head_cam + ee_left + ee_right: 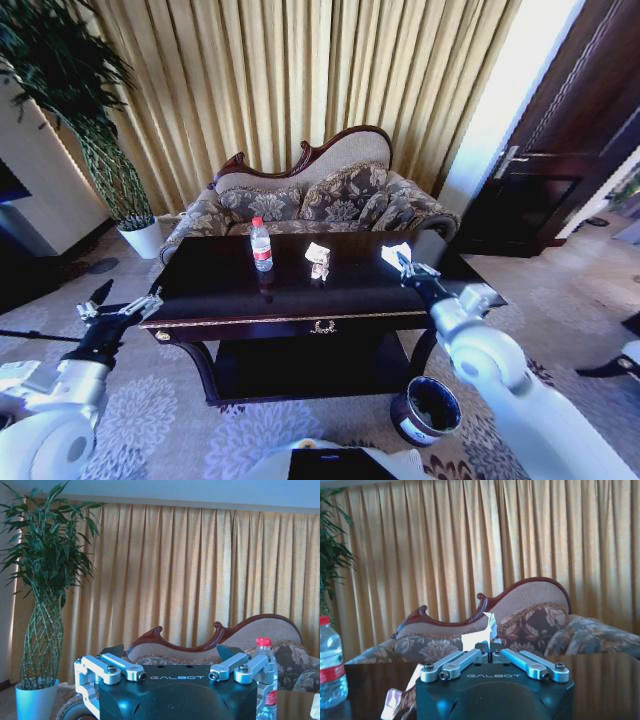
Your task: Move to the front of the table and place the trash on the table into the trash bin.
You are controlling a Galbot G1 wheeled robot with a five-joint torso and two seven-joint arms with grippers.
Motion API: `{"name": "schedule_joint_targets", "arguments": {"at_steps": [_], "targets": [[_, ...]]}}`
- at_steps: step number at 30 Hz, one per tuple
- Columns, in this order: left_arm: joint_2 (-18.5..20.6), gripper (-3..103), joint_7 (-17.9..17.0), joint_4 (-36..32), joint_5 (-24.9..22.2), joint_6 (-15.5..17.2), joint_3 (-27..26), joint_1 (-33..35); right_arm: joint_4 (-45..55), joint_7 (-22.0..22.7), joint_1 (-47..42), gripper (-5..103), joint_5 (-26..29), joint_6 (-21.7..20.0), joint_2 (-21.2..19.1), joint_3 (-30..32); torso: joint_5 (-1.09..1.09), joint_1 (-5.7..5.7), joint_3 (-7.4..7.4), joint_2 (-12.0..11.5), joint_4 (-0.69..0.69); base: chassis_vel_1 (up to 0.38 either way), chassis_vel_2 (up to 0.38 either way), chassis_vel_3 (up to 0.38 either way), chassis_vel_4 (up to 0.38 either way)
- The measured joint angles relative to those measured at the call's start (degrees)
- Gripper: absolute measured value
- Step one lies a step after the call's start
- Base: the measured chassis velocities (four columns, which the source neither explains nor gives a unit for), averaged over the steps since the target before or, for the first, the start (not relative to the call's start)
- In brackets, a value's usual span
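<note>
On the patterned carpet nearest to the robot, just beside the right front leg of the table, stands the small round dark trash bin (pixel 425 410) with a pale rim and a round white label on its side. Its inside looks dark, and I cannot tell if anything lies in it.

Behind the bin is the large dark glossy rectangular wooden table (pixel 220 285) with gold edge trim and a gold drawer pull. The left gripper (pixel 122 305) hovers beside the left front corner of the table, a little outside the edge, with the arm stretched forward; in the left wrist view its fingers (pixel 112 667) stand wide apart and hold nothing. The right gripper (pixel 412 270) reaches over the right part of the tabletop, its tip near a crumpled whitish paper piece (pixel 394 254) at the right rear side. In the right wrist view its fingers (pixel 455 664) are drawn in narrow, the tips almost meeting at the paper (pixel 480 635), but I cannot tell if they really hold it.

Near the middle of the tabletop stands upright the small clear plastic bottle (pixel 261 245) with red cap and red label, and just to its right lies a second crumpled paper piece (pixel 318 260), apart from the bottle.

Farther back are a patterned sofa (pixel 310 195) with carved wooden frame, golden curtains (pixel 300 70), and a green plant in a white pot (pixel 140 235) at the left.
</note>
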Motion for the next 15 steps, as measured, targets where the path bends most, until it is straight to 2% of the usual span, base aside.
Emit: {"name": "schedule_joint_targets", "arguments": {"at_steps": [5, 15], "targets": [[-0.29, 100, 0.05, -0.59, -0.17, 1.03, -0.26, 0.25, 4.65, -0.06, -6.86, 0, -3.1, 0.34, 2.55, 3.75, 0.0, 0.0, 0.0, 0.0, 0.01, 0.0, 0.0, 0.0, 0.0], [-0.23, 100, 0.15, -1.34, -0.38, 2.09, -0.51, 0.98, 6.53, -0.06, -9.77, 0, -4.13, 0.38, 4.01, 4.9, 0.0, 0.01, 0.01, -0.01, 0.02, 0.005, -0.004, -0.007, 0.006]]}}
